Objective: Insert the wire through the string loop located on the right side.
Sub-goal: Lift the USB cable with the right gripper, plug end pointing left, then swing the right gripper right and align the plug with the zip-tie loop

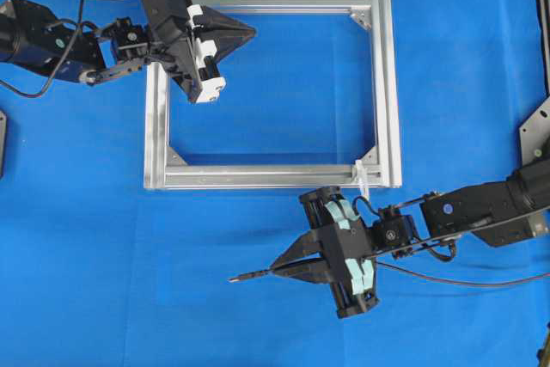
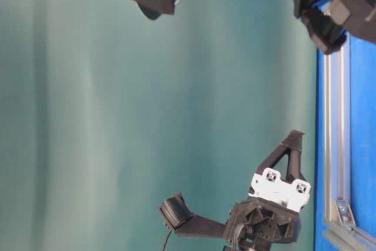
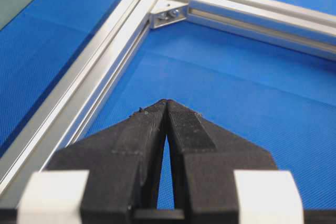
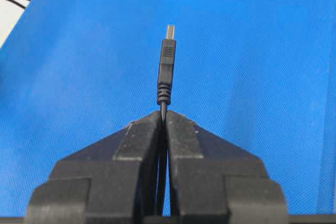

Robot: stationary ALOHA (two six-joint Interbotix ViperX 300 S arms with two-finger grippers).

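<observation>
We're pinching the wire (image 4: 167, 72) tight in our right gripper (image 1: 277, 269), plug poking out past the tips over the blue cloth (image 1: 86, 281), just below the frame (image 1: 388, 83). The loop (image 1: 363, 180) is hanging on the frame's lower right corner. Our left gripper (image 3: 166, 103) is hovering clamped on nothing inside the frame.
</observation>
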